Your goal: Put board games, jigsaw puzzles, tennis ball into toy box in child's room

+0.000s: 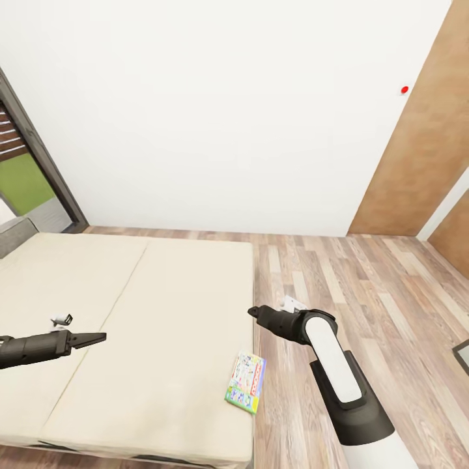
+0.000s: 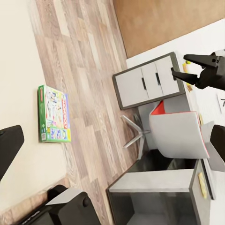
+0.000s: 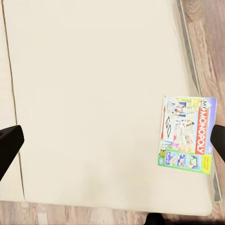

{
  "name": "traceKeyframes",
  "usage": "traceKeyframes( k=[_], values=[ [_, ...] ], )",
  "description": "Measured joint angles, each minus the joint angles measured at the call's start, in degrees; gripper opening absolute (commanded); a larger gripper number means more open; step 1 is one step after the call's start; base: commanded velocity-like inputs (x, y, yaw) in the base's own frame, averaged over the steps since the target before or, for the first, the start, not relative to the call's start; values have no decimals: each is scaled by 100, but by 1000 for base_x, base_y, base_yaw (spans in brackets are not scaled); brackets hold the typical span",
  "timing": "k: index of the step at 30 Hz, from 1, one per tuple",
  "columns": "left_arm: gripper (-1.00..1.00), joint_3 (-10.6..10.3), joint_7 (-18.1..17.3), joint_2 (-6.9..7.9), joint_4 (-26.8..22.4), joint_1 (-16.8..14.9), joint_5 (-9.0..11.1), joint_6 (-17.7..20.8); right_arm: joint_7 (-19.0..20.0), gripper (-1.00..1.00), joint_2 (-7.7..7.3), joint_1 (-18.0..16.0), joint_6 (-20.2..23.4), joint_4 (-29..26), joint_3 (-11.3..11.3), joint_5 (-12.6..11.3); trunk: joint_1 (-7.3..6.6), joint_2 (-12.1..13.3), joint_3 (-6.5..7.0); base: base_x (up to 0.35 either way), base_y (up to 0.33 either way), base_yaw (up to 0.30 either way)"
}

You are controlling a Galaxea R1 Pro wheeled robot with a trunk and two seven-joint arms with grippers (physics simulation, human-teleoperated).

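Head view: I hold both arms over the bed, one board game lying at its five o'clock corner. Right wrist view: right tool wide open, empty, above it. Left wrist view: left tool open, empty. Next, I judge, descend and grasp.

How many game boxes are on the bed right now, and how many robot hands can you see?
Board game on the bed: 1
Robot hands, left hand and right hand: 2
Total: 3
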Motion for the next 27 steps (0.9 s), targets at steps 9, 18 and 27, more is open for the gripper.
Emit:
traceKeyframes(
  k=[9, 18, 27],
  values=[
    [100, 0, 2, 0, 1, 0, -2, 0, 0, 100, 27, 1, 0, 0, 0, -4, 0, 0, 85, 0, 0, 0],
    [100, 0, 6, -8, 2, 2, -2, 0, 0, 100, 32, 2, -3, 0, 0, -3, 0, 0, 171, 0, 0, 0],
    [100, 0, -3, -23, 3, 2, -2, 0, 0, 100, 32, 2, -8, 2, 4, 1, 0, 0, 256, 0, 0, 0]
  ],
)
